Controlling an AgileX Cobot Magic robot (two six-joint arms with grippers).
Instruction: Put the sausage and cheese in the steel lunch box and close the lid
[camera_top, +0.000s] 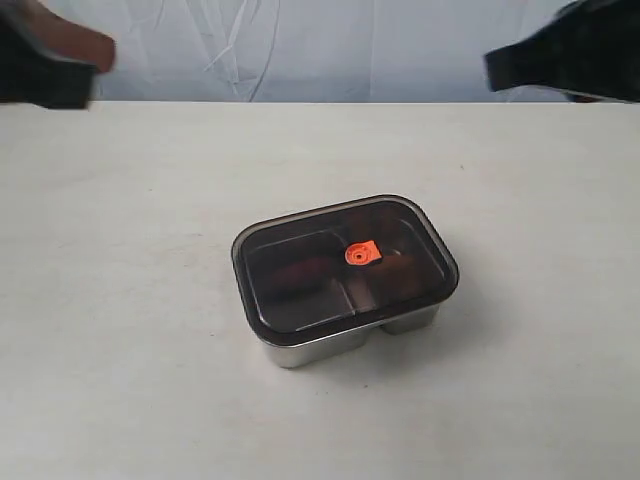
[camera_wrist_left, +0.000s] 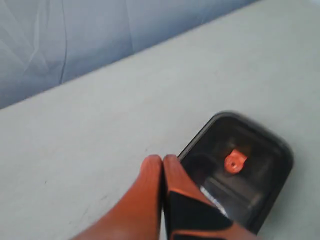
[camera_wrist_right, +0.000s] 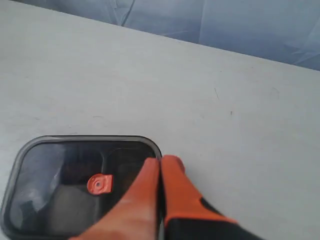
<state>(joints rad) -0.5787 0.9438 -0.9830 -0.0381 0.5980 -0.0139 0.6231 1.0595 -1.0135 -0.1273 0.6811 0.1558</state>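
Steel lunch box (camera_top: 330, 345) sits centre frame on the counter (camera_top: 130, 300), with the dark lid (camera_top: 300, 275) seated on top and its orange valve (camera_top: 362, 254) at the middle. I read the left claw (camera_wrist_left: 163, 161) and right claw (camera_wrist_right: 160, 162) as tips pressed together, gripping nothing. In the exterior view they hang upper left and upper right, well apart from the box. Contents under the tint: cannot tell.

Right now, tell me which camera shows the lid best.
The exterior view: the whole lid shows, seated on the steel lunch box, its orange valve central. The left wrist view blurs it, partly behind the left gripper; in the right wrist view the right gripper hides a corner.
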